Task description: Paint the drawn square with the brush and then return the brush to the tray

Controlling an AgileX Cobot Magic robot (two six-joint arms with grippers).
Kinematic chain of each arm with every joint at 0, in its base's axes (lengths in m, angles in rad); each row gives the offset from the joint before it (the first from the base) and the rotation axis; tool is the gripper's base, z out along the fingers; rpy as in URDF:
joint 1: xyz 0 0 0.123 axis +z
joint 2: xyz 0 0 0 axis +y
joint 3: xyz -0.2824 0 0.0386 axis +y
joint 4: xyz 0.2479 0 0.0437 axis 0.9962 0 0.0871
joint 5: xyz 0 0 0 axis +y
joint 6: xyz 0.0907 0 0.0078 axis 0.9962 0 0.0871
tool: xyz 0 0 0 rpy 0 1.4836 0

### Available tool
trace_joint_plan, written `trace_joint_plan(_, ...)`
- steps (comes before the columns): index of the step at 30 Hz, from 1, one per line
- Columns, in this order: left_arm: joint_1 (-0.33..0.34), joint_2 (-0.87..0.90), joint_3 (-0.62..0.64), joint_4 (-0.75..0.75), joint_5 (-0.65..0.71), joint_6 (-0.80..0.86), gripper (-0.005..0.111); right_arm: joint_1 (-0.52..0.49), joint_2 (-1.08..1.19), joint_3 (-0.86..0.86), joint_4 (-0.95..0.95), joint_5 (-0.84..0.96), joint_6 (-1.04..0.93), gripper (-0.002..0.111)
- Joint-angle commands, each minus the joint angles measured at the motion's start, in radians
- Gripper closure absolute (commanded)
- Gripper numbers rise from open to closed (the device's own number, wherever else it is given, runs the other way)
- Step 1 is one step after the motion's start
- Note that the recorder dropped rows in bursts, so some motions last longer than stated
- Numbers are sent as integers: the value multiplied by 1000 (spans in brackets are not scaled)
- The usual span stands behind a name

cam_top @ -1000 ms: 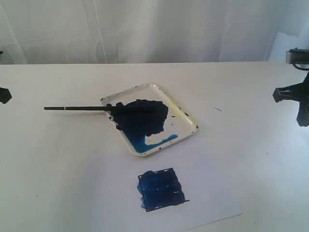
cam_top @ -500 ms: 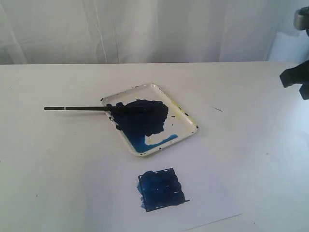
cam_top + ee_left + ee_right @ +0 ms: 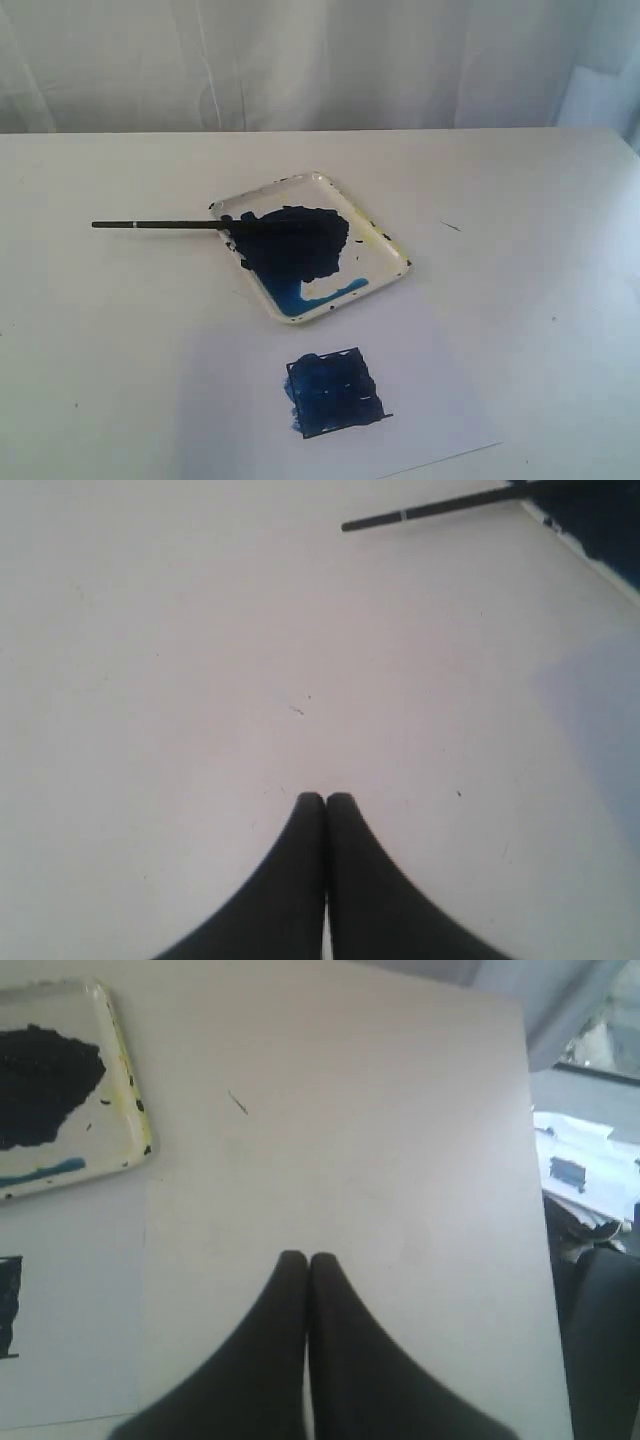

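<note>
The white tray [image 3: 385, 235] with a large dark blue blotch sits mid-table. The brush [image 3: 160, 224] lies flat, its black handle sticking out left over the rim and its tip in the blotch. The drawn square [image 3: 335, 392], smeared dark blue, is on the paper in front of the tray. Neither arm shows in the exterior view. My left gripper [image 3: 325, 798] is shut and empty above bare table, with the brush [image 3: 420, 510] handle and tray [image 3: 585, 555] corner far off. My right gripper [image 3: 307, 1257] is shut and empty, apart from the tray [image 3: 120, 1070] and the square [image 3: 8, 1305].
A white paper sheet [image 3: 440, 400] lies under the square, its edge near the table's front. White curtains [image 3: 300, 60] hang behind the table. Past the table's side edge in the right wrist view are a dark chair [image 3: 610, 1340] and papers [image 3: 585, 1170].
The right arm has pulled back out of the exterior view on the right, and the left gripper's tip left it earlier. Brush, tray and square have not moved.
</note>
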Motion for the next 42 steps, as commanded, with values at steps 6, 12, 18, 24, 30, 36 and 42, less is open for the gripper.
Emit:
trace_joint_plan(6, 1, -415, 133, -9, -39, -14, 107, 7, -425, 120, 2, -33, 15, 108)
trace_joint_plan(12, 1, -606, 203, -9, -100, -14, 107, 7, -643, 175, 2, -58, 15, 108)
trace_joint_plan(18, 1, -714, 262, -9, -139, -21, 107, 8, -715, 214, -1, -62, 15, 108)
trace_joint_plan(24, 1, -714, 311, -18, -195, -23, 107, 8, -715, 271, 12, -151, 15, 108)
trace_joint_plan(30, 1, -714, 430, -18, -302, -62, 107, 8, -715, 350, 29, -222, 15, 108)
trace_joint_plan(36, 1, -714, 596, -18, -447, -71, 107, 8, -715, 501, 24, -465, 13, 108)
trace_joint_plan(42, 1, -714, 833, -18, -731, -107, 107, 8, -715, 726, 23, -714, 13, 108)
